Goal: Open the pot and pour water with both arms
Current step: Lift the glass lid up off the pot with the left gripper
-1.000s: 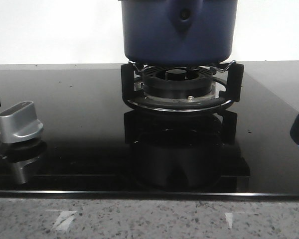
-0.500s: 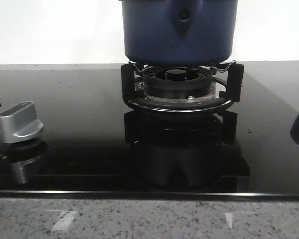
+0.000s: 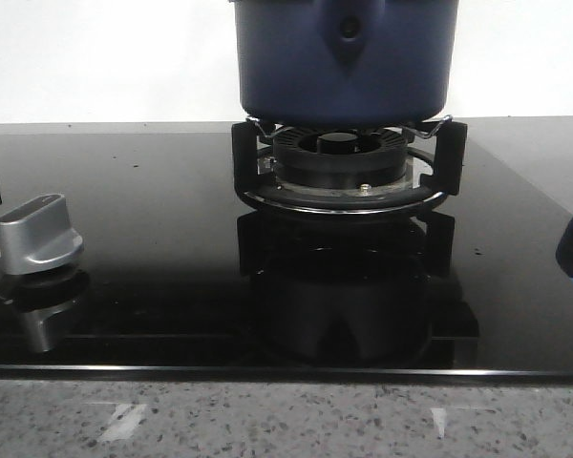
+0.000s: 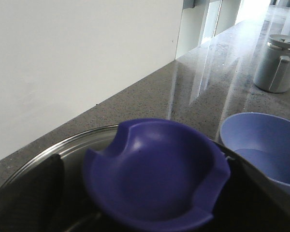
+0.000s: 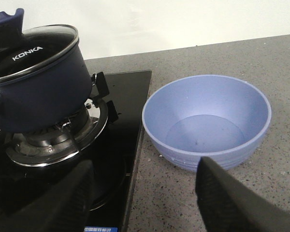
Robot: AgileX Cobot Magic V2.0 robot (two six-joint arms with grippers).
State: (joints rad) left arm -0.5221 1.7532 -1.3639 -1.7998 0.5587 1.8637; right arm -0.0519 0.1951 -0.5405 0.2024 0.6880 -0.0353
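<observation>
While the speckled grey tabletop stretches out under everything, a black glass hob takes up most of it in the front view. At about twelve o'clock on that glass sits the burner with its black pan support, and the pot, dark navy blue with a teardrop handle bracket and round rivet, stands on the support's prongs. From the right wrist view the pot carries a glass lid with a steel rim and the word KONKA on it; the lid is in place. At three o'clock from the pot, just off the hob's edge, a light blue bowl rests on the stone. A silver control knob sits at nine o'clock on the glass.

Right pincer: its two dark fingers are spread wide, nothing between them. Left pincer: its fingers flank the lid's dark blue knob, but I cannot tell whether they grip it. A grey lidded jug stands well beyond.
</observation>
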